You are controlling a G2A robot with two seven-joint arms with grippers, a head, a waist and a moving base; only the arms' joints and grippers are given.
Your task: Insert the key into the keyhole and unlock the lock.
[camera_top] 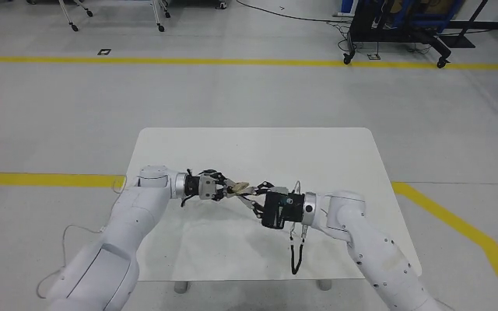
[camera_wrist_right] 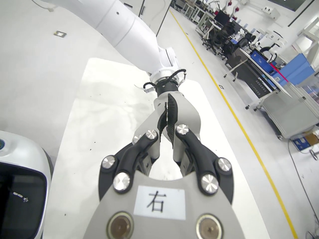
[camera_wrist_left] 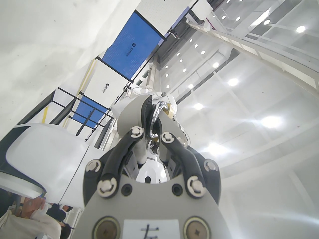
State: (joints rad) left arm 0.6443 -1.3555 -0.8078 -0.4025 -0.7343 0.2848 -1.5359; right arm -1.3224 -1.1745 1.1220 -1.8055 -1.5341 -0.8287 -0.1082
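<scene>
In the top view, the two arms meet tip to tip above the white table (camera_top: 327, 148). The left end effector (camera_top: 232, 187) carries the lock (camera_top: 242, 187), a small brass-coloured block held off the surface. The right end effector (camera_top: 257, 192) sits just beside it, nose toward it.

In the left wrist view, the smooth white fingers (camera_wrist_left: 129, 120) are clamped on the lock. Its body is squarish brass, and its shackle (camera_wrist_left: 157, 115) is a polished steel hoop curving between them. The keyhole cannot be made out.

In the right wrist view, the black ribbed pads (camera_wrist_right: 172, 115) are pressed together, with at most a sliver between them. The key cannot be made out. It is probably pinched there, but that is a guess.

Insertion looks to be the step in hand, with the turn not yet done. The next move calls for lining the blade up with the slot and pushing straight in. The right wrist then rolls while the left holds the lock rigid. Metal on metal is stiff and slick, so a small tilt could jam the key or swivel it in the pads.
</scene>
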